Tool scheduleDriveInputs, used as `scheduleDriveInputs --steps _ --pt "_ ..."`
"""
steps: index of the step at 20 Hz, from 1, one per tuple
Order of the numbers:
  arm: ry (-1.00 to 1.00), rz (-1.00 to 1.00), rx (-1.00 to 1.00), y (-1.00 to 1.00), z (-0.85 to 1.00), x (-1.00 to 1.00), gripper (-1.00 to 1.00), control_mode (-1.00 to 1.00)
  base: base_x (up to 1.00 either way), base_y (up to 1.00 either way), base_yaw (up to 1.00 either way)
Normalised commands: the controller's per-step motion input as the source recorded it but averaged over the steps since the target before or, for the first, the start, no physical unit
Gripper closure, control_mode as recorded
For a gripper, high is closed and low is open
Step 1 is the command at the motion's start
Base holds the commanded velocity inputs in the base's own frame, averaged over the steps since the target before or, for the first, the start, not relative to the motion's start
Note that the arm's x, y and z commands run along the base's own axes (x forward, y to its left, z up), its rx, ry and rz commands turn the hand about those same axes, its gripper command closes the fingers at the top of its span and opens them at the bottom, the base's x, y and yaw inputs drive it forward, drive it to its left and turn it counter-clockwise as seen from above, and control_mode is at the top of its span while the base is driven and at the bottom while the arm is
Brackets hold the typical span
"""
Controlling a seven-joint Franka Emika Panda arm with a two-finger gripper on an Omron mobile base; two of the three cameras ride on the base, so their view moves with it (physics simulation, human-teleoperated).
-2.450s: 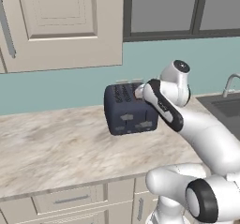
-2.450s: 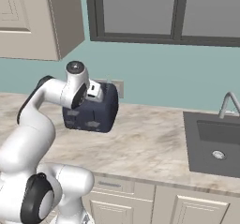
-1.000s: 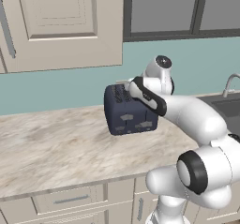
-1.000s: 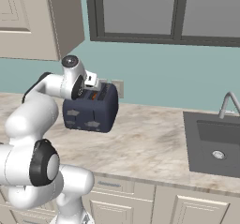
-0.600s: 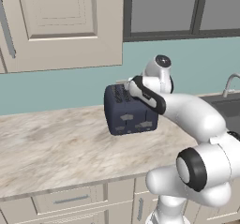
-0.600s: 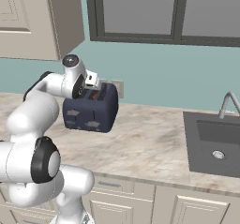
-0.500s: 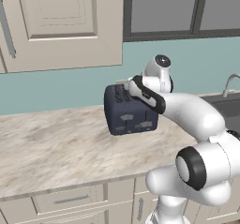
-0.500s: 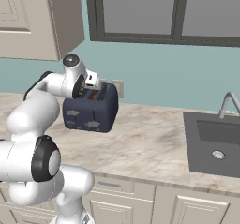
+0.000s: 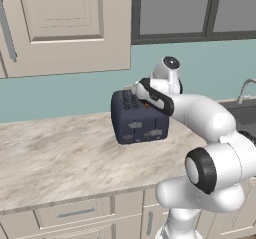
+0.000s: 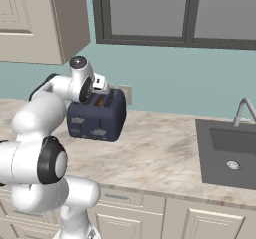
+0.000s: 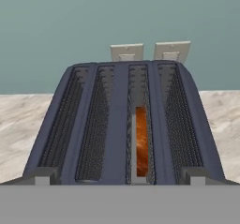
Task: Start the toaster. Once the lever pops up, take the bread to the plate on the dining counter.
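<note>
From where I stand, the nearest thing is the marble tabletop (image 9: 55, 158) running across the lower half of the left base view, bare in front. At the middle of that frame sits the toaster (image 9: 139, 117), dark navy and boxy, with grey control panels on the face turned toward me. The arm bends over it from the right, and the pincer (image 10: 102, 85) hangs just above the toaster's top, at the upper left of the right base view. Its jaws stand wide apart and hold nothing.

In the hand view the four slots run away from the lens. The bread (image 11: 142, 141) stands on edge in the third slot from the left, a thin orange-brown slab sunk below the slot's rim, at the lower centre of the frame. The other three slots look empty.

Whether the lever has been pressed I cannot tell. If the toast is ready, I judge the pull should go straight up: centre the open jaws astride the slice, drop in along the slot without grazing the wire guards, and close on the flat faces.

Behind the toaster two wall sockets (image 11: 127, 52) sit on the teal wall.
</note>
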Motion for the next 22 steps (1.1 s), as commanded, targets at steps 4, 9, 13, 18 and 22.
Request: scheduleDriveInputs --steps 4,9,13,18,22 --pt "0.03 0.00 0.00 0.00 0.00 0.16 -1.00 -1.00 0.00 0.00 0.00" --pt "0.03 0.00 0.00 0.00 -0.01 0.08 -1.00 -1.00 0.00 0.00 0.00" --pt "0.01 0.00 0.00 0.00 -0.02 0.04 -1.00 -1.00 0.00 0.00 0.00" --pt "0.00 0.00 0.00 0.00 0.00 0.04 -1.00 -1.00 0.00 0.00 0.00" --pt "0.00 0.00 0.00 0.00 0.00 0.10 -1.00 -1.00 0.00 0.00 0.00"
